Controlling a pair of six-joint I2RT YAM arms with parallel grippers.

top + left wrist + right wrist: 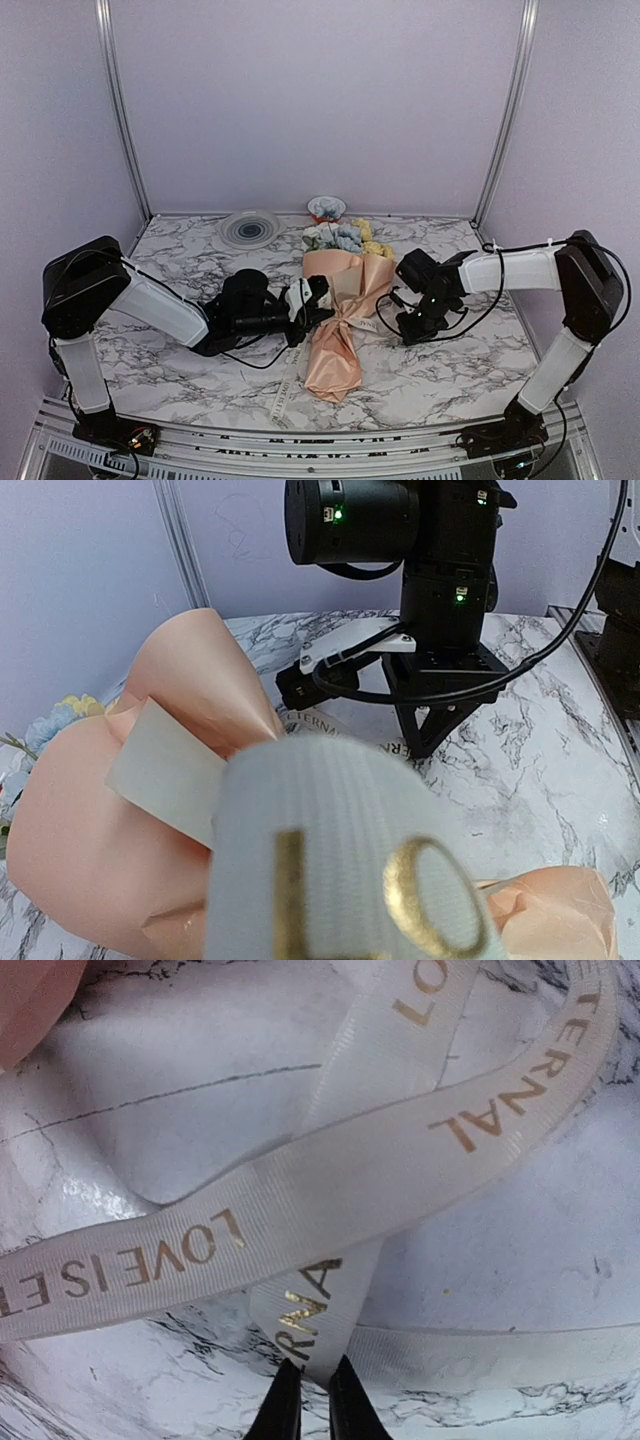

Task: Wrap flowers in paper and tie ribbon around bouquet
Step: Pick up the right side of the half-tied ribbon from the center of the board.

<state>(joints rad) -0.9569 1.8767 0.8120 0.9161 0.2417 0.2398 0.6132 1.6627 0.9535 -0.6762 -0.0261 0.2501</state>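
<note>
Tying the knot: my right pincer (315, 1408) straddles the ribbon (300, 1210) tail with its tips, loop just ahead; next, likely, pulling back from the bouquet (335, 360) to tighten

Paper (340, 340): plain satiny peach-orange. Ribbon (330, 1200): cream, ribbed weave, gold capital lettering. Flowers (345, 238) at paper's wide end: pale blue, white, yellow. Table (200, 250) under paper: white marble, grey veining. Dish (250, 228) behind-left of paper: grey, concentric rings. Arms (510, 270) flanking paper: black with white links.
</note>
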